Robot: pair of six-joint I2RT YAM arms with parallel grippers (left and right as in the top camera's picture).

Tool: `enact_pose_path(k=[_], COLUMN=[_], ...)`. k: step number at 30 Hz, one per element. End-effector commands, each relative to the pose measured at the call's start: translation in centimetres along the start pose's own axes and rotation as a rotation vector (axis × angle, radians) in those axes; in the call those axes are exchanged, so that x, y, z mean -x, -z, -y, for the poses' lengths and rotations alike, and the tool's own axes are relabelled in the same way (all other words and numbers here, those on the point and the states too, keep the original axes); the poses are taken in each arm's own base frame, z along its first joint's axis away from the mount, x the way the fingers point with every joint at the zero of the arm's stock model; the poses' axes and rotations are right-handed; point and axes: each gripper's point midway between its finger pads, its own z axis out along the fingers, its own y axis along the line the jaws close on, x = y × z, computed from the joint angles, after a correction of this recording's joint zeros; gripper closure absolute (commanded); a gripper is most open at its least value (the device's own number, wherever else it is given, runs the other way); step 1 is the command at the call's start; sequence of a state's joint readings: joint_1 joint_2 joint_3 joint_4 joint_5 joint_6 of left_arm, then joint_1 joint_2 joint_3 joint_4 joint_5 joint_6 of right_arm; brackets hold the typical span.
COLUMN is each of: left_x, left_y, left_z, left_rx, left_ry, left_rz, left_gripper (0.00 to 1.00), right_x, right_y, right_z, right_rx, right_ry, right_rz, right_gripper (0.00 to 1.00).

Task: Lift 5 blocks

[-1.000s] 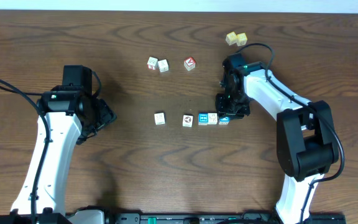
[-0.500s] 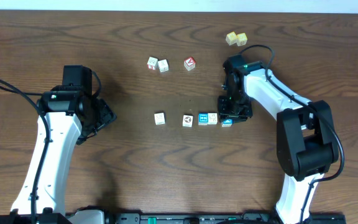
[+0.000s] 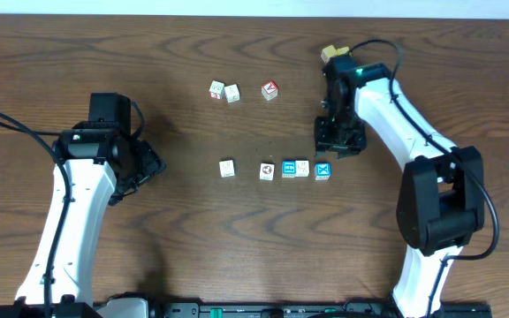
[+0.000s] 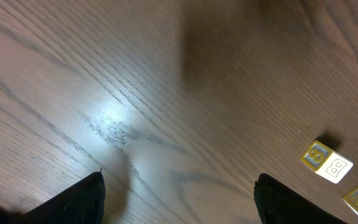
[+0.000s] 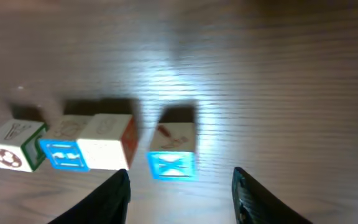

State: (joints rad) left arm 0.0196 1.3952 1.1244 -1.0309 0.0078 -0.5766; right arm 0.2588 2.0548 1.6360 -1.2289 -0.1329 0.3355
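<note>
The five blocks (image 3: 276, 169) lie in a row at mid-table (image 3: 237, 238), all resting on the wood: one cream cube apart at the left, then four near one another, ending in a blue-topped block (image 3: 322, 170). The right claw (image 3: 338, 141) hangs just beyond that end block, jaws parted and holding nothing. The left claw (image 3: 141, 164) waits wide and empty, well apart. To grip cleanly, I judge the right claw should centre over one block, straddle two opposite faces squarely, and avoid nudging its neighbours.
</note>
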Motion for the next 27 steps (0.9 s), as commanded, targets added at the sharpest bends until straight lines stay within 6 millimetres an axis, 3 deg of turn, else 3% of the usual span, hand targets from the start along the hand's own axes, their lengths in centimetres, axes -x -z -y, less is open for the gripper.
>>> enact_pose_path(k=[1,3,5,6,8,17,27], left_x=[0.4,0.4,0.4,0.4,0.4,0.4,0.4], left_y=[0.4,0.4,0.4,0.4,0.4,0.4,0.4], left_z=[-0.2,-0.2,-0.2,-0.2,-0.2,-0.2,-0.2], left_rx=[0.008,0.008,0.008,0.008,0.008,0.008,0.008], left_ry=[0.01,0.01,0.01,0.01,0.01,0.01,0.01], left_rz=[0.019,0.019,0.019,0.019,0.019,0.019,0.019], left_gripper=[0.23,0.23,0.23,0.23,0.23,0.23,0.23], right_x=[2.1,2.4,2.1,1.7,1.0,-1.6,-2.7], right_y=[1.5,1.7,1.7,1.6,1.1,-4.9,-5.9], right_z=[3.9,4.9,4.2,3.6,3.3,1.8,1.4], right_rx=[-0.037,0.01,0.118,0.179,0.198,0.169,0.167], right_ry=[-0.092,-0.11,-0.072,-0.04,-0.023,-0.083,-0.083], right_rz=[0.046,0.038,0.01,-0.011,-0.038,-0.09,-0.117], right_gripper=[0.55,0.74,0.94,0.99,0.99,0.99,0.99])
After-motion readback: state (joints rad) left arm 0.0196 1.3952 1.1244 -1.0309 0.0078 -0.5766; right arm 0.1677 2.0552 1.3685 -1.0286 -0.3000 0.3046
